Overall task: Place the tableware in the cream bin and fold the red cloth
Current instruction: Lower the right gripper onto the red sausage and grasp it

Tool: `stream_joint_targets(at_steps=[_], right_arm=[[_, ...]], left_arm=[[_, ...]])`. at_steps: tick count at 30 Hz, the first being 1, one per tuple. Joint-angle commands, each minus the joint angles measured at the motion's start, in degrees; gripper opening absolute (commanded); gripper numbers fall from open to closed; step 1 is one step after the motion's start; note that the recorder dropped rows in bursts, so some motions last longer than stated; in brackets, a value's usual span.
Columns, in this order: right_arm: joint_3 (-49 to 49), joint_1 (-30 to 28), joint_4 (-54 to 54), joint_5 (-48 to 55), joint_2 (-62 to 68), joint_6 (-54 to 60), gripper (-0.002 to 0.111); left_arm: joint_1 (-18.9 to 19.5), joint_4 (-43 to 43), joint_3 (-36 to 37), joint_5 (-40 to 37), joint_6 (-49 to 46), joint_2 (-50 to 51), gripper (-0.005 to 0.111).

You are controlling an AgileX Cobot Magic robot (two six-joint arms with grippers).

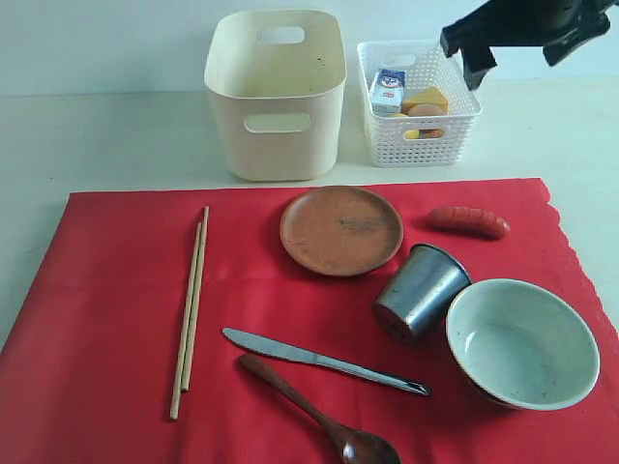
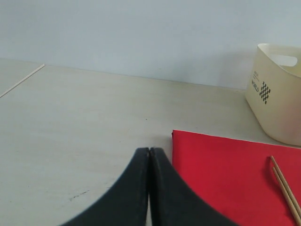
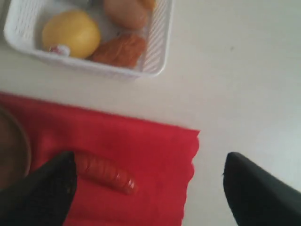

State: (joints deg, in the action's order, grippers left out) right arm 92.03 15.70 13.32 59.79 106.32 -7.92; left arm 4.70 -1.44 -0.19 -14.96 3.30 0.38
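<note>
Exterior view: right claw high beside white basket, spread wide; left claw out of view.

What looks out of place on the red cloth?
The red sausage lies on the red cloth near its far right corner, right of the brown plate. It is the only food on the cloth; the other food sits in the white basket. Nothing looks spilled or broken.

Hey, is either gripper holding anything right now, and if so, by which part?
Nothing is held. The left gripper has its fingers shut together with nothing between them, and the right gripper is open and empty.
</note>
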Motion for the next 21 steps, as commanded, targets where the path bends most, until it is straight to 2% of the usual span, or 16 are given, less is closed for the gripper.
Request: stream_joint_targets(at_steps=[1,12,21], right_arm=[[0.0,0.0,-7.6,4.1,-0.4,9.5,0.081],[-11.4,0.0,-9.3,-4.4,-0.4,20.0,0.081],[-18.4,0.0,-8.2,-15.0,0.3,21.0,0.081]], left_arm=[[-0.3,-0.4,0.2,0.2,-0.1,-0.4,0.003],[-0.3,-0.4,0.2,0.2,-0.1,-0.4,0.003],[-0.3,-0.4,0.2,0.2,-0.1,-0.4,0.003]])
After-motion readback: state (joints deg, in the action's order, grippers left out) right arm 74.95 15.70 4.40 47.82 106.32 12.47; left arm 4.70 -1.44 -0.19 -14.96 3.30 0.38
